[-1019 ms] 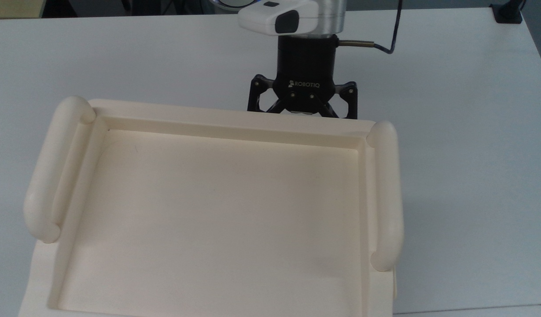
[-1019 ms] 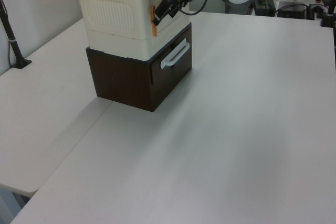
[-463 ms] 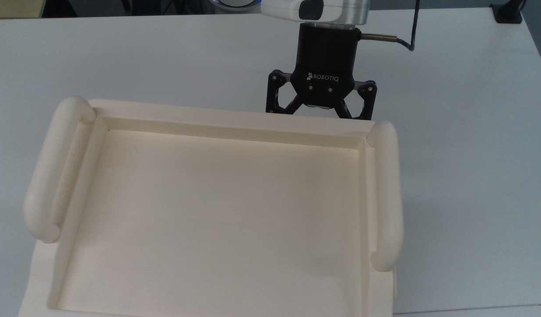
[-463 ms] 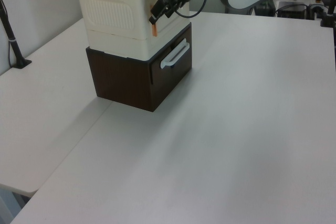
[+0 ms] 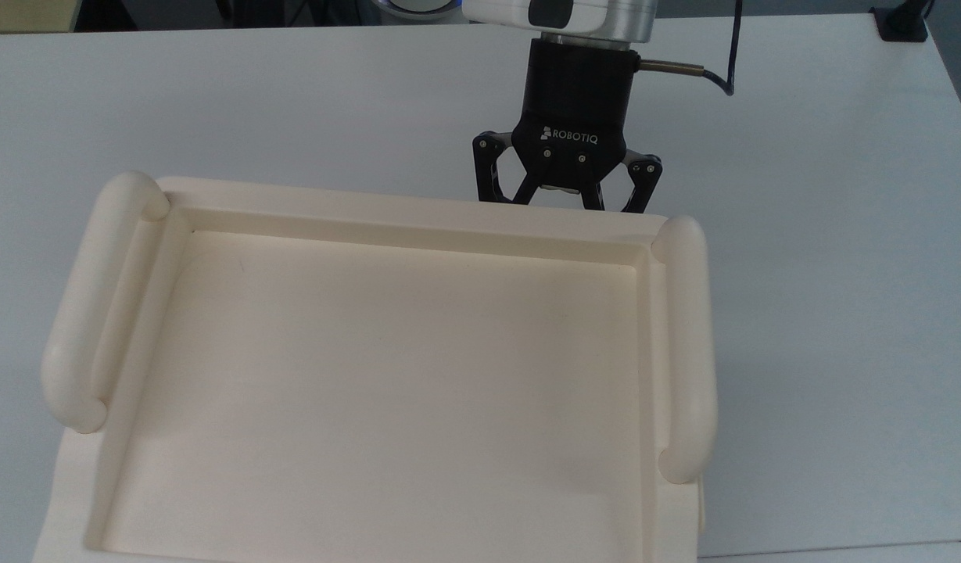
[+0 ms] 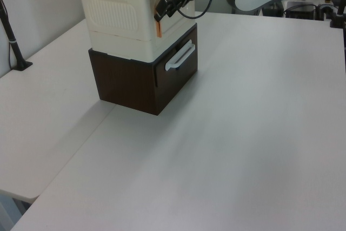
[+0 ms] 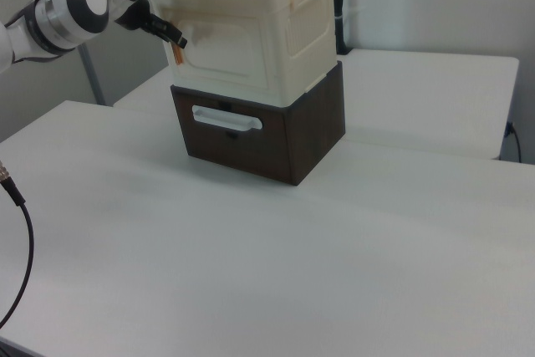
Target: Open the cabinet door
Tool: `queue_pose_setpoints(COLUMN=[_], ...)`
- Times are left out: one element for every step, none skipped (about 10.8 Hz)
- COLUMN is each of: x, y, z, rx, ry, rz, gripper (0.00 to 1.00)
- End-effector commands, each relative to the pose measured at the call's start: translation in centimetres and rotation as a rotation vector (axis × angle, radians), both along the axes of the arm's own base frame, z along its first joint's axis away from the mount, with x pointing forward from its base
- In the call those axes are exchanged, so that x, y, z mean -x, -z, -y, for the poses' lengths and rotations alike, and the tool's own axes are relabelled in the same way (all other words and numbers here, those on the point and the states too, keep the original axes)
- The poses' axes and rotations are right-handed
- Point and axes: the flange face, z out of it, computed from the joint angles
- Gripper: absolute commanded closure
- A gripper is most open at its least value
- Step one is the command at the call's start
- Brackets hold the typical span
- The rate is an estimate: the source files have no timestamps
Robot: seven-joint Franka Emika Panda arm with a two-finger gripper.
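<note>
**One arm, one door: gripper closes in on cabinet's edge**

One Franka arm reaches for the cabinet [image 7: 251, 31], a cream box stacked on a dark drawer unit [image 7: 259, 135] on a white table [image 7: 276, 273]. In the top view the gripper [image 5: 562, 205] hangs just past the cabinet's front rim, its linkages splayed and the fingers spread fairly wide; the fingertips themselves are hidden below that rim. The door [image 7: 219, 49] lies directly ahead of the fingers, flat against the cabinet front and, by the look of it, not yet swung out. In the left view the gripper [image 6: 165, 10] sits against the door's edge nearest the camera, beside a small orange tab [image 6: 158, 28] just under the fingers; in the right view the black fingers [image 7: 167, 33] touch, or nearly touch, the door's edge at the right view's left.

The step in hand appears to be getting a hold on the door's free edge or handle. To do it well, the fingers should straddle the grip squarely before closing, then pull along the arc the hinge allows, not straight back, so the light cabinet is not dragged off the drawer unit beneath. The drawer's white handle [image 6: 179, 58] lies lower, well below the gripper, and should be left alone.
</note>
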Motion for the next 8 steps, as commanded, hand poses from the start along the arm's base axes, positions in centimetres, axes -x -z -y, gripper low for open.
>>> queue_pose_setpoints(x=[-0.52,-0.5,-0.52,-0.52,-0.39,-0.32,-0.32,-0.13], y=[0.02,0.02,-0.07,-0.08,-0.09,-0.2,-0.21,-0.6], z=[0.3,0.22,0.43,0.43,0.14,0.18,0.34,0.57], rx=[0.003,0.0,-0.003,-0.003,0.003,0.004,0.003,0.001], ry=[0.017,0.017,0.026,0.026,0.021,0.022,0.024,0.025], rz=[0.045,0.045,0.046,0.046,0.046,0.046,0.045,0.046], gripper=[0.74,0.82,0.9,1.0,1.0,1.0,1.0,1.0])
